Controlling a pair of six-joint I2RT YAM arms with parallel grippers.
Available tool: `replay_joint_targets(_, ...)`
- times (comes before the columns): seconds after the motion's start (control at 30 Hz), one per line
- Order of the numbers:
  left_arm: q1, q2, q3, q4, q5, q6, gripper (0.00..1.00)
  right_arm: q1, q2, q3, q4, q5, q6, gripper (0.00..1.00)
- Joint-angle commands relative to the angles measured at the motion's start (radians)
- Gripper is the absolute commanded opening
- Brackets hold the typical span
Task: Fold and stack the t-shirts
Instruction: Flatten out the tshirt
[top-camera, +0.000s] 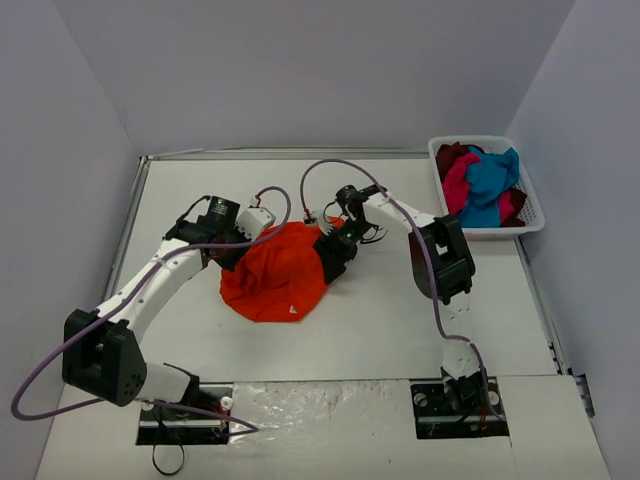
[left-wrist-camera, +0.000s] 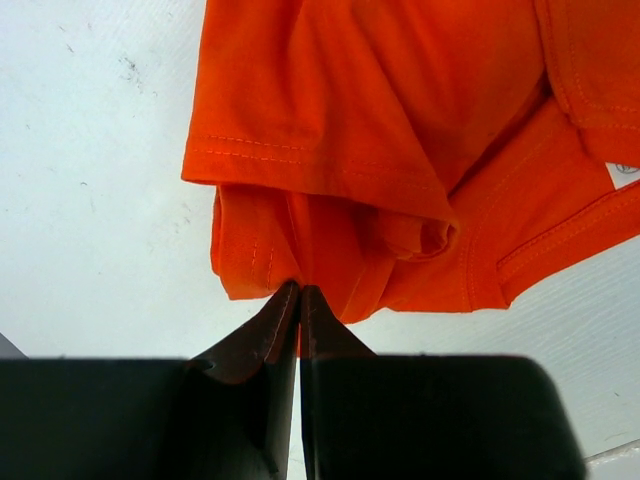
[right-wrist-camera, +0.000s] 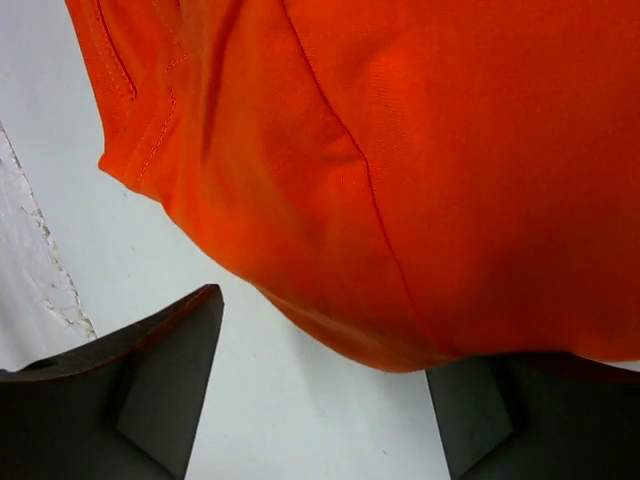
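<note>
The bright orange t-shirt (top-camera: 278, 275) lies bunched in the middle of the table, with a small white tag (top-camera: 293, 308) near its front edge. My left gripper (top-camera: 234, 258) is at the shirt's left edge. In the left wrist view it (left-wrist-camera: 299, 292) is shut on a fold of the orange cloth (left-wrist-camera: 400, 130). My right gripper (top-camera: 333, 262) is at the shirt's right edge. In the right wrist view it (right-wrist-camera: 325, 335) is open, and the orange cloth (right-wrist-camera: 430, 170) bulges over one finger. The teal-blue (top-camera: 490, 180), magenta-pink (top-camera: 458, 185) and dark red (top-camera: 452, 155) shirts lie in the basket.
The white plastic basket (top-camera: 532, 218) stands at the back right corner of the table. White walls close in the table on the left, back and right. The arm bases sit at the near edge.
</note>
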Motion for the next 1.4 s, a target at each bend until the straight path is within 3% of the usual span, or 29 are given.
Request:
replay_joint_targets(0.0,0.012,-0.041,-0.007,0.006,0.02,-0.01,0.02,0.03,0.023,0.036,-0.052,-0.001,0.01,0.71)
replay_joint_targets(0.07,0.012,-0.04,-0.011,0.008,0.027,-0.009,0.02,0.033,0.036,0.039,-0.052,0.019,0.014,0.57)
replay_joint_targets(0.1,0.012,-0.04,-0.011,0.006,0.029,-0.009,0.02,0.03,0.039,0.041,-0.052,0.03,0.018,0.38)
replay_joint_targets(0.2,0.012,-0.047,-0.016,-0.006,0.041,0.006,0.02,0.011,0.033,0.039,-0.052,0.082,0.021,0.12)
replay_joint_targets(0.27,0.012,-0.054,-0.014,-0.037,0.073,0.025,0.02,-0.009,0.025,0.045,-0.055,0.11,0.027,0.03)
replay_joint_targets(0.33,0.011,-0.061,-0.013,-0.079,0.105,0.051,0.02,-0.047,0.017,0.07,-0.056,0.137,0.037,0.0)
replay_joint_targets(0.43,0.0,-0.086,-0.008,-0.145,0.168,0.095,0.03,-0.092,0.025,0.142,-0.058,0.199,0.061,0.0)
replay_joint_targets(0.6,-0.03,-0.104,0.004,-0.267,0.411,0.226,0.02,-0.138,0.083,0.337,-0.064,0.193,0.106,0.0)
replay_joint_targets(0.77,-0.104,-0.083,-0.028,-0.229,0.64,0.263,0.02,-0.118,0.209,0.591,-0.088,0.144,0.155,0.0)
replay_joint_targets(0.8,-0.125,-0.074,-0.04,-0.21,0.708,0.26,0.1,-0.113,0.223,0.61,-0.087,0.141,0.158,0.02)
replay_joint_targets(0.9,-0.231,-0.015,-0.031,-0.181,0.783,0.273,0.48,-0.098,0.257,0.628,-0.092,0.137,0.155,0.36)
replay_joint_targets(0.93,-0.28,0.029,-0.008,-0.205,0.818,0.287,0.51,-0.096,0.252,0.618,-0.092,0.139,0.153,0.53)
replay_joint_targets(0.97,-0.3,0.051,0.007,-0.222,0.829,0.298,0.55,-0.096,0.246,0.604,-0.092,0.14,0.149,0.62)
replay_joint_targets(1.0,-0.317,0.075,0.024,-0.242,0.836,0.322,0.64,-0.098,0.237,0.566,-0.09,0.147,0.133,0.63)
replay_joint_targets(1.03,-0.327,0.115,0.061,-0.285,0.843,0.335,0.78,-0.101,0.211,0.544,-0.089,0.151,0.127,0.65)
replay_joint_targets(1.17,-0.289,0.129,0.116,-0.285,0.823,0.342,0.78,-0.13,0.116,0.429,-0.082,0.141,0.101,0.69)
replay_joint_targets(1.3,-0.187,0.033,0.064,0.001,0.745,0.212,0.79,-0.151,-0.001,0.296,-0.035,0.156,0.095,0.7)
replay_joint_targets(1.37,-0.163,0.025,0.058,0.05,0.643,0.198,0.8,-0.151,-0.07,0.204,0.005,0.168,0.103,0.71)
